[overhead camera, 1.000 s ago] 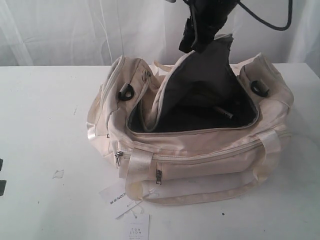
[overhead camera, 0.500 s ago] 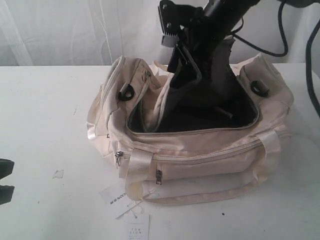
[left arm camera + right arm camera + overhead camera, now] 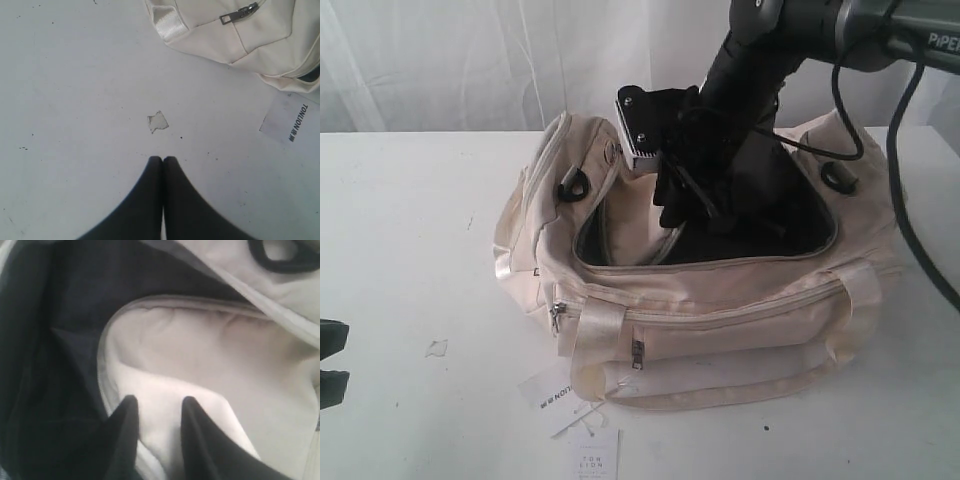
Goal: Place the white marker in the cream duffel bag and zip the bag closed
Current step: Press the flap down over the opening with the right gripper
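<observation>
"Marker first: where is it?"

"The white marker I can't make out in any view. The right arm (image 3: 760, 60) covers much of the unzipped mouth of the cream duffel bag (image 3: 720, 300)."

"And the right gripper?"

"The right gripper (image 3: 159, 400) sits inside that mouth. Its fingers (image 3: 125, 435) stand partway apart with a clear gap between them, and I see nothing clasped. The bag's cream flap (image 3: 170, 355) lies straight beyond the tips and shows through the gap. Whether the tips touch the cloth I cannot tell."

"What's around it?"

"Beside one finger the flap's zip edge (image 3: 102, 365) curves past, with the dark lining (image 3: 45, 340) beyond it. Further ahead of the tips, past the flap, a black ring (image 3: 280, 255) sits on the bag's cream end."

"Left gripper?"

"The left gripper (image 3: 162, 159) is pinched tight, fingertips touching and empty, over the white table (image 3: 60, 75), well apart from the bag's opening. Just ahead of its tips lies a small pale scrap (image 3: 158, 121). Further ahead is a corner of the bag with a shiny strap (image 3: 167, 22) and a grey zip pull (image 3: 240, 12). Off to the side of those lies a white paper tag (image 3: 290, 122) with dark print."
</observation>
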